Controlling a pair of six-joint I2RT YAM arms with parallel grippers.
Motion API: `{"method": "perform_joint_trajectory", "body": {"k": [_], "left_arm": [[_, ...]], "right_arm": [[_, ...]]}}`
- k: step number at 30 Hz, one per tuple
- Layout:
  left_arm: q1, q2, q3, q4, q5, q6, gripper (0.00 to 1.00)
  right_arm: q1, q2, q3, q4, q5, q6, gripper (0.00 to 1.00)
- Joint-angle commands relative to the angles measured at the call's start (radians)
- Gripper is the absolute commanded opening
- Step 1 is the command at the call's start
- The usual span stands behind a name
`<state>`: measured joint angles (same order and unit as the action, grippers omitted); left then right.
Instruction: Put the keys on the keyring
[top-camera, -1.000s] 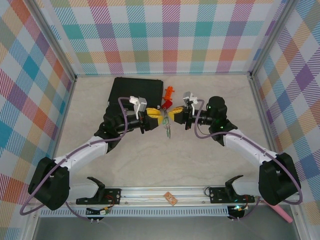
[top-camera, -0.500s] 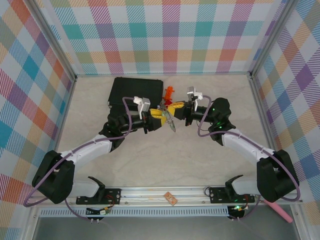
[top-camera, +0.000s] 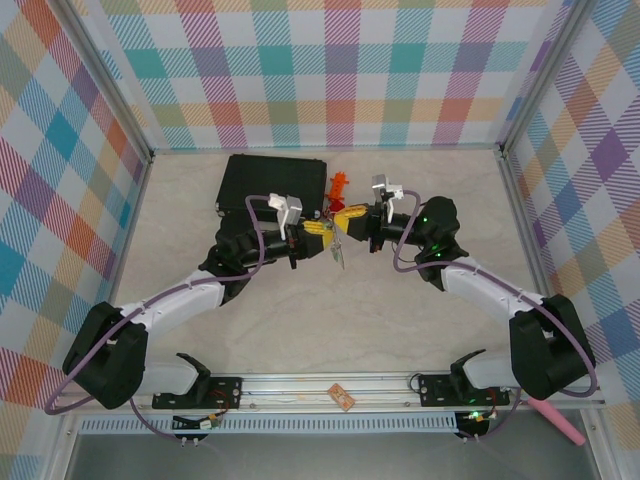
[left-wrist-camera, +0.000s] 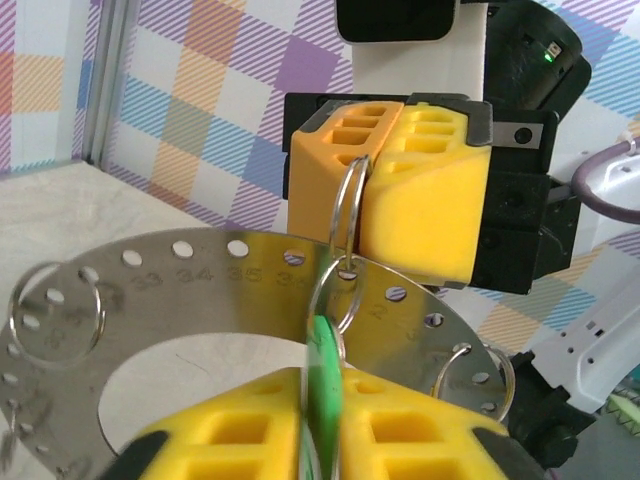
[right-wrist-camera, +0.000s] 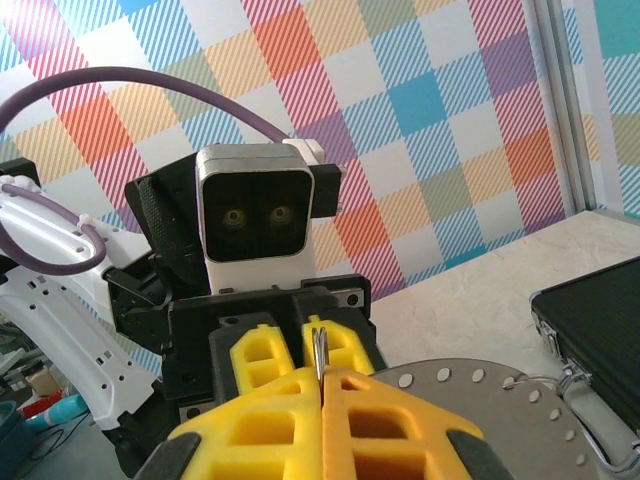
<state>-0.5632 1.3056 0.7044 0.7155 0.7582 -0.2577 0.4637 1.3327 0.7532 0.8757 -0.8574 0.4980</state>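
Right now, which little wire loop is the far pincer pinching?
The middle loop, clamped between the right pincer's pads; left loop and right loop hang free.

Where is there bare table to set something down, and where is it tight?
Free: the wide patch between both arms and the front rail; the far right corner past the right arm; the left side past the left arm. Tight: mid-table, where both jaws meet on the keyring and a key, black case and orange pieces just behind.
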Motion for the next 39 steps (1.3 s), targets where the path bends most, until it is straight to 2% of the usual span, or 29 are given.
{"method": "perform_joint_trajectory", "body": {"k": [1, 8, 11, 20, 30, 39], "left_arm": [[-0.009, -0.014, 0.027, 0.029, 0.014, 0.019, 0.09], [-0.009, 0.040, 0.081, -0.031, 0.099, 0.012, 0.00], [-0.016, 0.077, 0.107, -0.047, 0.149, -0.001, 0.00], [-0.041, 0.121, 0.140, -0.116, 0.197, 0.025, 0.00], [-0.046, 0.109, 0.142, -0.148, 0.182, 0.048, 0.00], [-0.010, 0.022, 0.108, -0.188, 0.125, 0.080, 0.00]], "right_arm": [[-0.003, -0.005, 0.001, 0.067, -0.020, 0.019, 0.00], [-0.004, -0.004, 0.000, 0.114, -0.031, 0.052, 0.00], [-0.003, 0.002, 0.001, 0.137, -0.032, 0.070, 0.00], [-0.003, 0.002, 0.009, 0.136, -0.030, 0.066, 0.00], [-0.003, -0.002, 0.003, 0.130, -0.025, 0.060, 0.00], [-0.004, -0.070, -0.019, 0.016, 0.007, -0.037, 0.00]]}}
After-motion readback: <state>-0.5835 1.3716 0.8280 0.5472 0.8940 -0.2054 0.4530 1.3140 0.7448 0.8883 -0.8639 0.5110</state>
